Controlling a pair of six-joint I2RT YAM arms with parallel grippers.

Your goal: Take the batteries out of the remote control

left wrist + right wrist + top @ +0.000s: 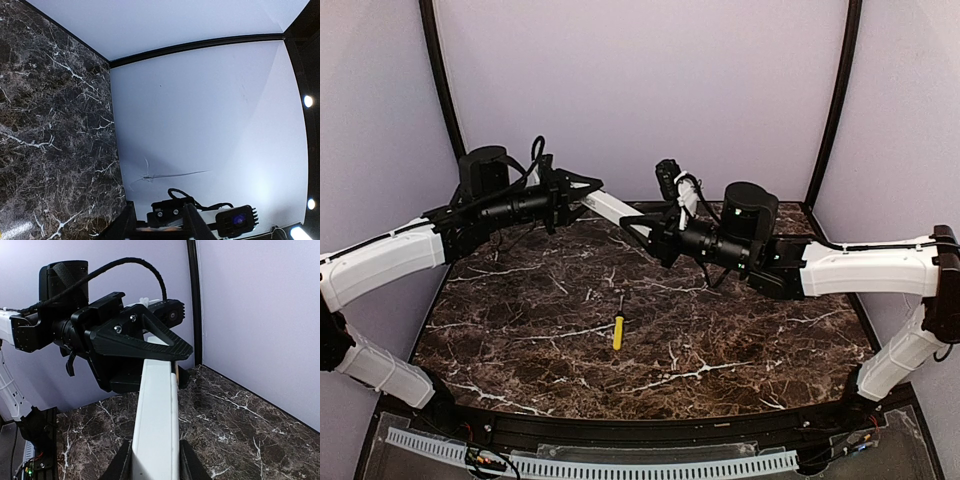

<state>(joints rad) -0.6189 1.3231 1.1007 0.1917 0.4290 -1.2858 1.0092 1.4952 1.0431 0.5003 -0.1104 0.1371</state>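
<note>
The remote control [612, 207], a slim white bar, hangs in the air above the back of the table, spanning the two grippers. My left gripper [586, 194] is shut on its far-left end. My right gripper [643, 233] grips the other end, with its dark fingers [121, 462] pressed against both long sides of the remote control [156, 415]. In the right wrist view the left gripper [142, 342] clamps the bar's far end. In the left wrist view the left gripper's [159, 231] dark finger bases and part of the right gripper show at the bottom edge. The batteries are hidden.
A yellow-handled screwdriver [618, 330] lies on the dark marble table [520, 340], near its middle and below the held bar. Pale walls close the back and sides, with black frame posts [834, 100] at the corners.
</note>
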